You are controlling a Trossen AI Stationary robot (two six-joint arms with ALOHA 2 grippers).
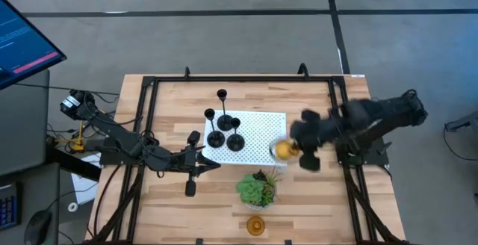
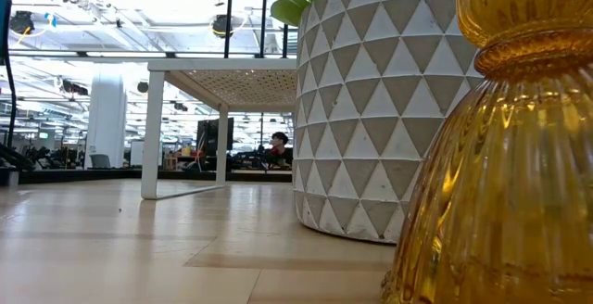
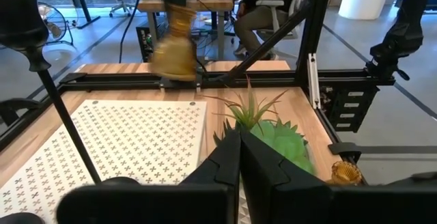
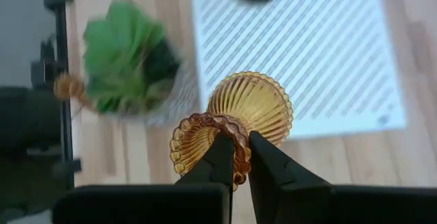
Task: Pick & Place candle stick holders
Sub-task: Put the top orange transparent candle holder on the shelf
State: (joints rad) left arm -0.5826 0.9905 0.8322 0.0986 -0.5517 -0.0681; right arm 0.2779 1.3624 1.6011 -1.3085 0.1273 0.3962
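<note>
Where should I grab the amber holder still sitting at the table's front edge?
Take the amber holder at its narrow waist, coming straight down from above. It stands upright on bare wood, bulging above and below the waist, which should stop slipping. The plant stands just behind, so keep the jaws clear of its leaves.

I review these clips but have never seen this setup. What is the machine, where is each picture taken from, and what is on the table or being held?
Two dark robot arms work at a wooden table. One picture looks straight down, one sits at table height, and one rides on each wrist. On the white mat stand three black holders. A plant sits nearer the front edge, with an amber holder beyond it. The right gripper has its jaws shut on a second amber holder at the mat's right edge. The left gripper waits beside the black holders, jaws shut and empty.
</note>
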